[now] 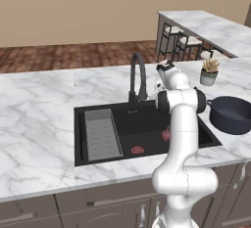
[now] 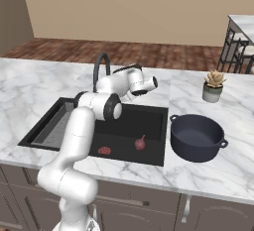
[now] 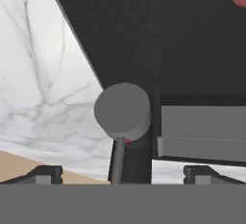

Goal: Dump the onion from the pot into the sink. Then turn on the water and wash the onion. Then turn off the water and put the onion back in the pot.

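The reddish-purple onion (image 2: 140,143) lies on the floor of the black sink (image 2: 149,116), right of the middle; the arm partly covers the onion (image 1: 165,134) in the left base view. On the counter to the sink's right stands the dark pot (image 2: 197,137), with nothing inside. My gripper (image 2: 152,83) hovers at the sink's back edge, just right of the black gooseneck faucet (image 1: 138,75). In the hand view my gripper (image 3: 124,172) is open, its fingertips (image 3: 46,172) wide apart, with the faucet's round grey cap (image 3: 122,110) and lever straight ahead between them. No water runs from the spout.
A grey ribbed tray (image 1: 102,134) fills the sink's left side and a flat red drain disc (image 1: 138,149) sits near its front. A small pale planter (image 2: 213,87) stands behind the pot. Marble counter (image 1: 39,104) stretches left of the sink.
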